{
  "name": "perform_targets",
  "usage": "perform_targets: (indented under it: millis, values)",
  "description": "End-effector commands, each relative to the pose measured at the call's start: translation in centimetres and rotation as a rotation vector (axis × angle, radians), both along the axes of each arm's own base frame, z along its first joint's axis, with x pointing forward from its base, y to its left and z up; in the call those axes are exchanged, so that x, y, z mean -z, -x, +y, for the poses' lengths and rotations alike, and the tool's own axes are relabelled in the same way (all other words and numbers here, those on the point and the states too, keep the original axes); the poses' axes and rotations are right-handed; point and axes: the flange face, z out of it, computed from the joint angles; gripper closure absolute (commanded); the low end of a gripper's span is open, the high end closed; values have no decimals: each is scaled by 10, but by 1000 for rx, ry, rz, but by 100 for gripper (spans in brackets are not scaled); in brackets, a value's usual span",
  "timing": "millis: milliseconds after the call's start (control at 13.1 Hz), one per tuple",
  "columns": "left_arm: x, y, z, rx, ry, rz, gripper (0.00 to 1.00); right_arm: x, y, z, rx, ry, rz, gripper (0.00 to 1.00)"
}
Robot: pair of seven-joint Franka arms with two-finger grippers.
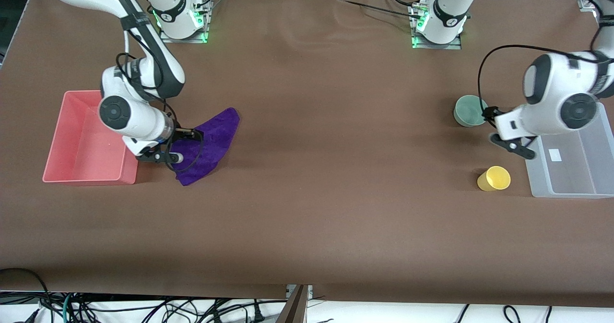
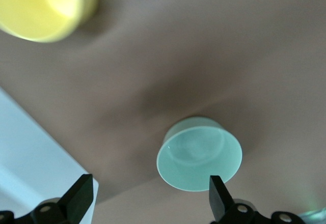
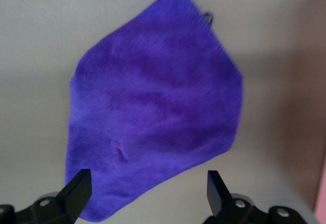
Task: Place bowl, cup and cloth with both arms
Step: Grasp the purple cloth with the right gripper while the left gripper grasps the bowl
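Observation:
The purple cloth [image 1: 211, 138] lies flat on the table beside the pink bin. My right gripper [image 1: 165, 156] hovers open over the cloth's edge next to that bin; in the right wrist view the cloth [image 3: 153, 102] spreads ahead of the open gripper [image 3: 146, 193]. The mint-green bowl [image 1: 469, 110] stands upright toward the left arm's end. The yellow cup [image 1: 494, 178] stands nearer the front camera. My left gripper [image 1: 511, 144] is open and empty above the table between bowl and clear bin. In the left wrist view [image 2: 149, 198] the bowl [image 2: 198, 152] sits just ahead of one finger, and the cup [image 2: 43, 5] is farther off.
A pink bin [image 1: 57, 169] stands at the right arm's end of the table; its edge shows in the right wrist view [image 3: 321, 198]. A clear plastic bin [image 1: 566, 188] stands at the left arm's end and shows in the left wrist view [image 2: 30, 152]. The table is covered in brown.

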Motion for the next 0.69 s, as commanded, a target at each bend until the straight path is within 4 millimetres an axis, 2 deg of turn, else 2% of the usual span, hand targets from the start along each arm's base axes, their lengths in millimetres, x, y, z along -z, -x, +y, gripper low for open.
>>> perform_targets:
  millis: [0,76,229,382,458,535,611]
  values:
    - [26,27,20,140,46,-12,0,20,6,17,30,1,-9,0]
    - [42,36,21,179,66,-39,0,27,5,21,29,-7,-20,0]
    - [63,58,20,202,87,-78,0,39,3,21,13,-7,-46,0]
    - [78,70,18,236,104,-115,0,46,1,21,9,-10,-57,0]
    - [84,73,16,248,111,-121,7,53,1,21,10,-15,-56,0]
    - [90,75,16,262,119,-112,32,58,1,22,12,-22,-64,0]
    - [93,76,16,263,122,-104,72,62,0,23,12,-27,-70,0]
